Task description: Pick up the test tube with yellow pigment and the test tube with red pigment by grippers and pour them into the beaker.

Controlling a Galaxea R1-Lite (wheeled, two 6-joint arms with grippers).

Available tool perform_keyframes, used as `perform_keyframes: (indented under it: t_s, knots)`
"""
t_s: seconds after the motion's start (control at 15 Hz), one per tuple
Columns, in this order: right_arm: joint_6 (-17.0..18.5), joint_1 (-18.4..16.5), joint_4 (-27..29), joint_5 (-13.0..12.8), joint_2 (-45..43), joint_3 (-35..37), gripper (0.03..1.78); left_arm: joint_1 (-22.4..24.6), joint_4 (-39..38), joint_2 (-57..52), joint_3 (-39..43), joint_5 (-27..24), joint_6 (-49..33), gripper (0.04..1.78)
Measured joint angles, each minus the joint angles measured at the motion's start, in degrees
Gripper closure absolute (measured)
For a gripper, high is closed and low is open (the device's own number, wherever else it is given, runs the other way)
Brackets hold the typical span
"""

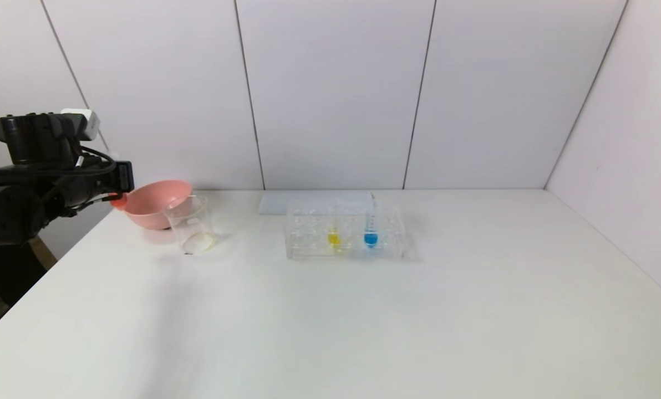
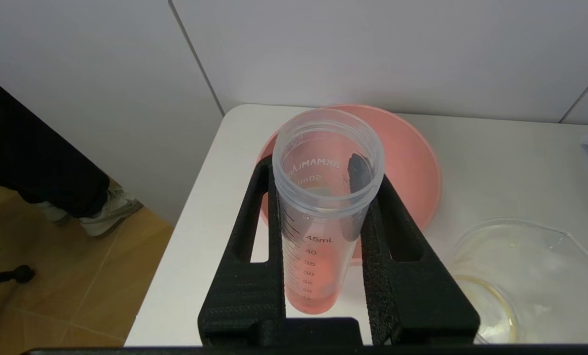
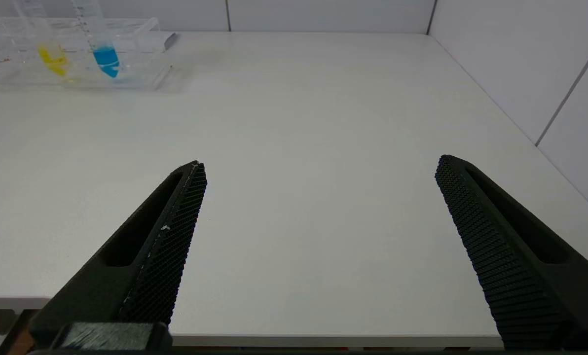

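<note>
Red tube (image 2: 318, 207) is clamped in L gripper (image 2: 323, 197) at table's 10 o'clock, beside bowl (image 1: 153, 202) & beaker (image 1: 192, 224). R gripper (image 3: 318, 197) is spread wide, nothing held.

A pink bowl (image 1: 156, 204) sits at the left of the head view. A clear rack (image 1: 346, 231) at centre holds a blue-liquid tube (image 1: 370, 235). A pale flat sheet (image 1: 314, 202) lies behind it on the white table (image 1: 364, 321).
</note>
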Motion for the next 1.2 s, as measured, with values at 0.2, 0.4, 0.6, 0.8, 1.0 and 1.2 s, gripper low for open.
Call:
perform_keyframes:
  t_s: [0.2,0.4,0.6,0.8,1.0,1.2]
  knots:
    - [0.0,0.0,0.0,0.0,0.0,0.0,0.11,0.2,-0.7,0.0,0.2,0.0,0.5,1.37]
    - [0.0,0.0,0.0,0.0,0.0,0.0,0.11,0.5,-0.7,0.3,0.2,-0.2,0.5,1.37]
    - [0.0,0.0,0.0,0.0,0.0,0.0,0.11,1.2,-0.7,0.4,0.3,-4.1,0.5,1.37]
    - [0.0,0.0,0.0,0.0,0.0,0.0,0.11,1.8,-0.7,0.2,0.4,-7.6,1.1,1.37]
    - [0.0,0.0,0.0,0.0,0.0,0.0,0.11,2.0,-0.5,-0.3,0.3,-11.0,1.6,1.37]
    - [0.0,0.0,0.0,0.0,0.0,0.0,0.11,2.0,-0.6,-0.4,0.6,-13.4,2.7,1.37]
